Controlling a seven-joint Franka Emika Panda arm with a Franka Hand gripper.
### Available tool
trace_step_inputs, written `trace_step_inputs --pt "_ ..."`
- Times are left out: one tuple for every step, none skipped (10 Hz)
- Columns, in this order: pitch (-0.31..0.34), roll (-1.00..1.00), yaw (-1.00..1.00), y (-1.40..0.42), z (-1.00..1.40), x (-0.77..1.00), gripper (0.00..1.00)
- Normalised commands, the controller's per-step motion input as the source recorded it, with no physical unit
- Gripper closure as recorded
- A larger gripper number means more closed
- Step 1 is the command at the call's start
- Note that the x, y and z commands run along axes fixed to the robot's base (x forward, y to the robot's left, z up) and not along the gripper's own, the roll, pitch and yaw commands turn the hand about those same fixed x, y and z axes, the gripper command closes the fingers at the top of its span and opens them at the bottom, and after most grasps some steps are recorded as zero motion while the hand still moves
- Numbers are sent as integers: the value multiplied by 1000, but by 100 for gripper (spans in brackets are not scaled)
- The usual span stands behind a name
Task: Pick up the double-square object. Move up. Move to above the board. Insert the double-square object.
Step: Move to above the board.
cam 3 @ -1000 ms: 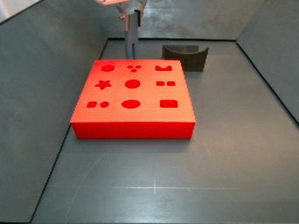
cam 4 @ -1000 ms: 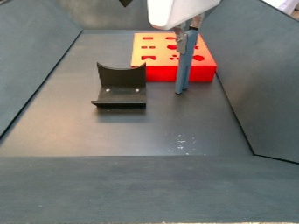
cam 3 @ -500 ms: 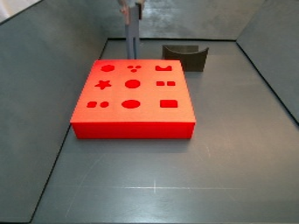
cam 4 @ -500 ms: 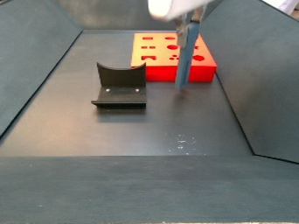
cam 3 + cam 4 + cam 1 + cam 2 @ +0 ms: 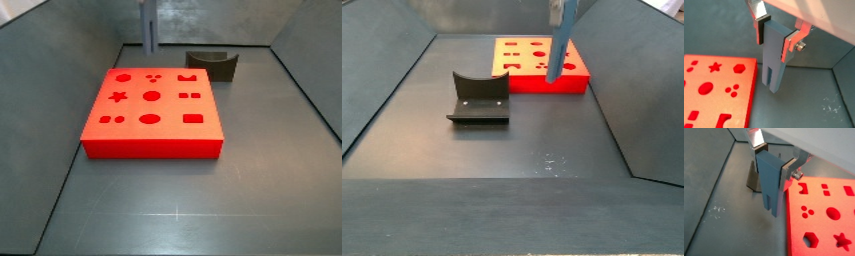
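Note:
My gripper (image 5: 776, 35) is shut on the upper end of the double-square object (image 5: 774, 67), a slim grey-blue bar that hangs upright with its split lower end free. Both wrist views show this grip (image 5: 774, 163). The bar (image 5: 148, 25) hangs clear of the floor just beyond the far edge of the board (image 5: 150, 105), a flat red block with shaped cutouts. In both side views the bar (image 5: 557, 45) runs out of the top of the frame, and all but a fingertip of the gripper is out of view there. The board lies beside the bar in both wrist views (image 5: 711, 85) (image 5: 824, 208).
The dark fixture (image 5: 478, 97) with a curved top stands on the grey floor beside the board, also seen in a side view (image 5: 214, 63) and behind the bar in a wrist view (image 5: 753, 175). Grey walls enclose the floor.
The gripper has risen with the bar held in it. It has mostly left the top of both side views, and the bar's lower end is higher off the floor.

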Motion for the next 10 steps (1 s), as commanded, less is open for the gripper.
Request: trace_step_inputs --pt "90 -135 -62 43 656 -3 100" --pt "84 -121 -44 29 431 5 100" --pt "80 -111 -35 24 257 10 100" --pt "-3 48 -1000 -1000 307 145 100" --pt "-3 49 -1000 -1000 300 146 100" --pt "5 61 -1000 -1000 315 143 100" --pt "9 47 -1000 -1000 319 147 100" --pt "15 42 -1000 -1000 322 148 100" --pt "21 38 -1000 -1000 325 150 100" --pt "39 29 -1000 -1000 330 161 100"
